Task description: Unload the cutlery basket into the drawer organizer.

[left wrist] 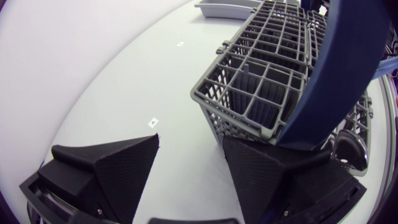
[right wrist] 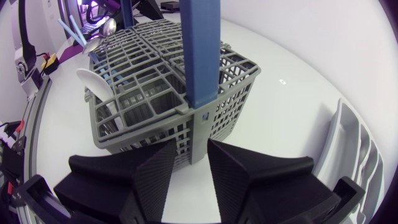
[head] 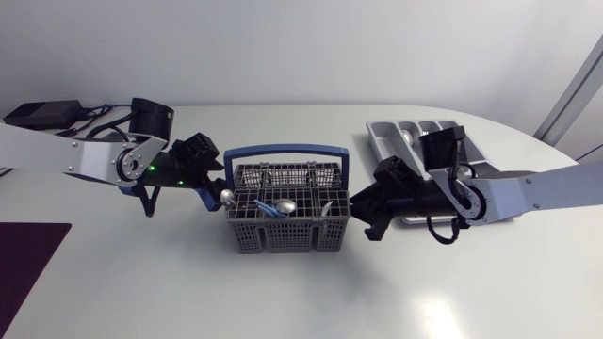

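My left tool point(left wrist: 191, 140) is spread wide. Its two fingers point(left wrist: 118, 168) stand well apart with bare desk point(left wrist: 124, 81) between them. The cutlery basket point(left wrist: 261, 81) lies just ahead of it. One grey lower corner sits right at the tip of the finger on that side, but I cannot tell whether they touch. The basket's blue handle point(left wrist: 336, 74) sweeps across over that same finger.

Seen from above, the basket is at about 4 o'clock from this tool, just beside it. A metal spoon point(head: 226, 196) pokes out of the near corner compartment.

My right tool point(right wrist: 191, 146) is at the opposite short side of the basket, which lies at 9 o'clock from it as seen from above. It sits right at the spot where the handle's foot runs down the grey wall. I cannot tell whether it is pinching that wall or only resting against it.

Beyond that wall, a white spoon point(right wrist: 93, 81) stands in a compartment on the far side of the handle. Further along is a piece with a light blue handle point(head: 278, 204).

The basket stands upright on the desk between my two tools. The grey drawer organizer point(head: 384, 137) lies at about 1 o'clock from my right tool, partly under that arm and apart from the basket.
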`<state>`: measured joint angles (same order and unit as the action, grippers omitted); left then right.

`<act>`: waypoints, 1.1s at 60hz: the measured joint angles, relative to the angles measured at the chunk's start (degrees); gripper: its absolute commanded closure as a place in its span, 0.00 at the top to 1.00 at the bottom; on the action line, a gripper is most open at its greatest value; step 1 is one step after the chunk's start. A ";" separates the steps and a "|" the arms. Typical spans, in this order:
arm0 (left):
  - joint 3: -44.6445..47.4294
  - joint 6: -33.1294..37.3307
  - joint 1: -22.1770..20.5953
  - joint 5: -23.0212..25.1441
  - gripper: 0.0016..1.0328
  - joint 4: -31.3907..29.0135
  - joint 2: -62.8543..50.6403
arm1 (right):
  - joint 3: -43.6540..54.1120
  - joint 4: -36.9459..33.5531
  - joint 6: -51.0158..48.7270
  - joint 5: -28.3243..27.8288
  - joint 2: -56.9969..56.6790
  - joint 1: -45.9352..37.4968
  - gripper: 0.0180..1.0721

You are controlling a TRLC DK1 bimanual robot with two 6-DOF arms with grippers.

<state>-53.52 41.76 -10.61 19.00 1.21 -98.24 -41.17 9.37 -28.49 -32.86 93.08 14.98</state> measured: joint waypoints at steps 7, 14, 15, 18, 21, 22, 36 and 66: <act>0.00 0.00 0.63 0.20 0.84 0.00 0.00 | 0.04 2.16 0.00 1.22 0.24 -0.02 0.51; 0.42 -0.02 1.68 0.46 0.89 -0.04 0.39 | 0.24 3.85 -0.04 1.86 0.26 -0.48 0.69; 0.57 -0.07 1.86 0.46 0.89 -0.07 0.52 | 0.33 4.11 -0.04 1.88 0.26 -0.55 0.71; 1.09 -0.22 2.43 0.48 0.92 -0.28 1.38 | 0.76 4.22 -0.04 1.86 -0.07 -1.01 0.76; 1.51 -0.22 3.17 0.50 0.92 -1.36 2.51 | 1.27 4.22 -0.04 1.86 -0.66 -1.62 0.79; 1.62 -0.24 3.45 0.52 0.92 -1.73 2.97 | 1.42 4.22 -0.04 1.86 -0.94 -1.81 0.80; 2.73 -2.16 7.23 0.66 0.92 -5.38 10.64 | 3.78 4.15 -0.04 3.06 -7.10 -3.45 0.82; 4.39 -9.75 1.62 1.53 0.92 -22.60 23.74 | 8.44 -2.32 -0.24 4.72 -22.12 -3.87 0.83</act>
<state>-49.12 32.01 -8.99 20.53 -21.39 -74.50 -32.73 7.05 -28.73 -28.14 70.96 11.11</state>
